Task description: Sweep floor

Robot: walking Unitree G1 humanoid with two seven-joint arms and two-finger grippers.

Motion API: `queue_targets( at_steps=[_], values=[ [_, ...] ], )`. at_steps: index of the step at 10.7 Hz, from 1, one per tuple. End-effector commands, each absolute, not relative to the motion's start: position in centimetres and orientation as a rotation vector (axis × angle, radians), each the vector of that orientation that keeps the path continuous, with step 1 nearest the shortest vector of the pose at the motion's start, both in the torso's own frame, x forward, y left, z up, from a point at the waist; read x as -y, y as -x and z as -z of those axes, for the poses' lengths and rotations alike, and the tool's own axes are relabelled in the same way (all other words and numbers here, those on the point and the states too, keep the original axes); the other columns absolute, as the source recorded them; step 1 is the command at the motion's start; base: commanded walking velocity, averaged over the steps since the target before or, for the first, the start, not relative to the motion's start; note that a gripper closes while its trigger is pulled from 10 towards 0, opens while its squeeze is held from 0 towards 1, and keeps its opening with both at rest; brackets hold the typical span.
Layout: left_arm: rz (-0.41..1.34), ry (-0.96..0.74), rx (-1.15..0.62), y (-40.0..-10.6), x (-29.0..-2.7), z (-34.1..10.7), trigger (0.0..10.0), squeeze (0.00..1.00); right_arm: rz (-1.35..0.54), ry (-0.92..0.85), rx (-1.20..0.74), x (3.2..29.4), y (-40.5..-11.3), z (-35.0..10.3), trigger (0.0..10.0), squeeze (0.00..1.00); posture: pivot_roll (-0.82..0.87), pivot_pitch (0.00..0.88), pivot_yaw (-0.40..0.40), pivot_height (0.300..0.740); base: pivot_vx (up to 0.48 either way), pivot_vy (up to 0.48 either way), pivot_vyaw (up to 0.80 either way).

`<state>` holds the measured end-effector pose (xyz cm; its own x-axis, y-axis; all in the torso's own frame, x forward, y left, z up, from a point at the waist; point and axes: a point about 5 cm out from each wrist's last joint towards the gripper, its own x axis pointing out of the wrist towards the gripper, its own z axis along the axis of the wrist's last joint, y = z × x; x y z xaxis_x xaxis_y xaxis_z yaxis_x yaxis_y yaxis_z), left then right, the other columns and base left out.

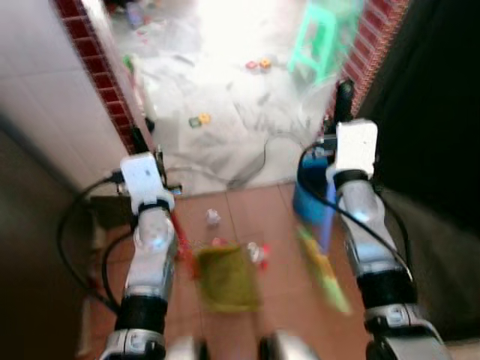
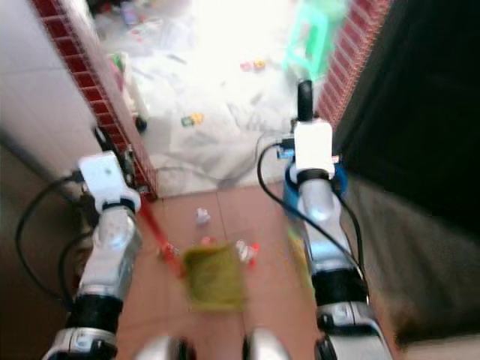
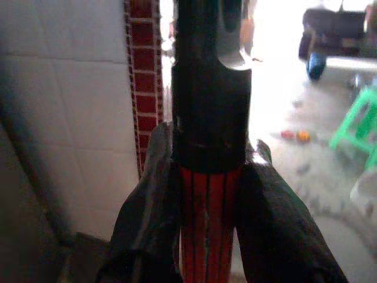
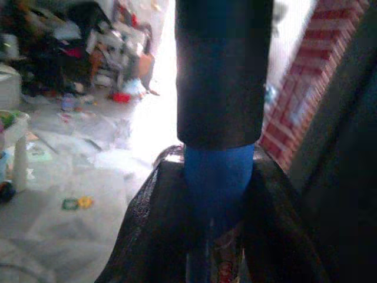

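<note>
My left gripper (image 3: 209,194) is shut on a dustpan's red handle (image 3: 206,236), just under its black end cap. In the eye views that handle (image 1: 180,244) slants down to an olive-yellow dustpan over the terracotta tiles between my arms. My right gripper (image 4: 218,188) is shut on a blue handle (image 4: 218,168) with a black top. That handle belongs to a broom (image 1: 313,196) hanging beside my right arm. Small bits of litter (image 1: 213,217) and red-and-white scraps (image 1: 259,251) lie on the tiles by the dustpan. The picture is blurred.
A doorway ahead opens onto a bright grey floor with scattered toys (image 1: 199,119) and a green stool (image 1: 322,37). Red brick edging (image 1: 112,105) and a white tiled wall stand at the left. A dark panel (image 1: 435,112) is at the right. A cable (image 1: 255,169) lies across the threshold.
</note>
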<state>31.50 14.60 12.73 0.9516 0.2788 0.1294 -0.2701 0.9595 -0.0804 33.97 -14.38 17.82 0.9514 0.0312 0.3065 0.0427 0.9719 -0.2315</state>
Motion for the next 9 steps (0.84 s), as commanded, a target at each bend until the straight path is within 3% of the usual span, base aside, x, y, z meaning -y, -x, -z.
queue_targets(
  at_steps=[1,9],
  values=[
    [-0.321,0.033,0.175,-31.3,-15.6,-13.2,10.0,0.0,-0.031,0.209,0.374,13.2,-33.9,-18.9,10.0,0.0,-0.1,0.096,0.016,0.74,0.0,0.0,0.0],
    [-0.413,-0.051,0.104,-30.9,-17.3,-10.5,10.0,0.0,-0.012,0.258,0.354,13.6,-34.3,-18.0,10.0,0.0,-0.11,0.097,0.012,0.74,0.0,0.0,0.0]
  ],
)
